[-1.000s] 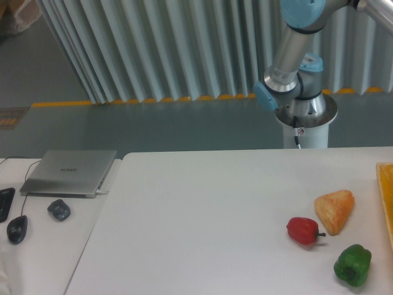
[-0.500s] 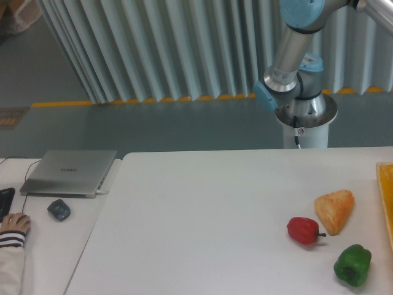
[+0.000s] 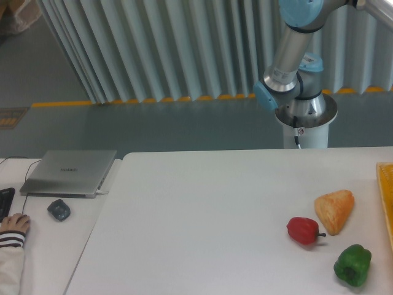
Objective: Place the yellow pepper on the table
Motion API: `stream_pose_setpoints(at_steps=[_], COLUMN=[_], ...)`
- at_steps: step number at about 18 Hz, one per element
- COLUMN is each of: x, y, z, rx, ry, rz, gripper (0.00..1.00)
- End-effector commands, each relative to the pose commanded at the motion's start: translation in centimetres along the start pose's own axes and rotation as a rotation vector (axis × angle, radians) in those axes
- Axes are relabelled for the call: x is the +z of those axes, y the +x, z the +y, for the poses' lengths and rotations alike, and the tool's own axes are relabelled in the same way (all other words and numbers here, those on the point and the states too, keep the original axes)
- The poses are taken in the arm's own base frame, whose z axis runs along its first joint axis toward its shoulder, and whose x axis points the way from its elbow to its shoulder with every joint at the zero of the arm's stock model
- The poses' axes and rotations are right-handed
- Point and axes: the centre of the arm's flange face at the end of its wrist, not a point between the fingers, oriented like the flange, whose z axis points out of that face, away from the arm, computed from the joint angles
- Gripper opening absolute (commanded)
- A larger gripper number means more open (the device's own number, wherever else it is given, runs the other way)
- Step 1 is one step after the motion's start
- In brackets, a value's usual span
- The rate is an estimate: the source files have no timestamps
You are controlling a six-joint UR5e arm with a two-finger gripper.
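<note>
Nothing on the table [image 3: 202, 215] has moved; gripper out of view, its state can't be told.

Red pepper [image 3: 302, 230]: lying near the bread-like wedge, its stem pointing right.
Bread-like wedge [image 3: 335, 210]: resting just right of and behind the red pepper.
Green pepper [image 3: 352, 265]: sitting nearest the front, apart from both.
Laptop [image 3: 70, 173]: lying closed on the adjoining desk.
Mouse [image 3: 59, 209]: sitting before the laptop.
Yellow tray edge [image 3: 387, 190]: showing at far right.
</note>
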Motion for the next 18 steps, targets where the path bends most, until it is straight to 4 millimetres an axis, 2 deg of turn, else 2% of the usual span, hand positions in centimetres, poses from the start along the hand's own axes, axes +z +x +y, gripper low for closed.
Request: stream_pose_setpoints(at_steps=[4, 11, 14, 15, 18], x=[-2.5, -4.4, -5.3, -6.0, -6.4], y=[-0.2, -1.1, -1.8, -2.1, -4.2], z=[-0.7, -4.4, -6.6, -8.1, -11.8], rx=[-0.057, -0.095, -0.133, -0.143, -0.179], ry=[0.095, 0.140, 0.187, 0.206, 0.206], rz=[-0.024, -0.011, -0.016, -0.020, -0.003], gripper=[0.41, 0.40, 0.40, 0.40, 0.40])
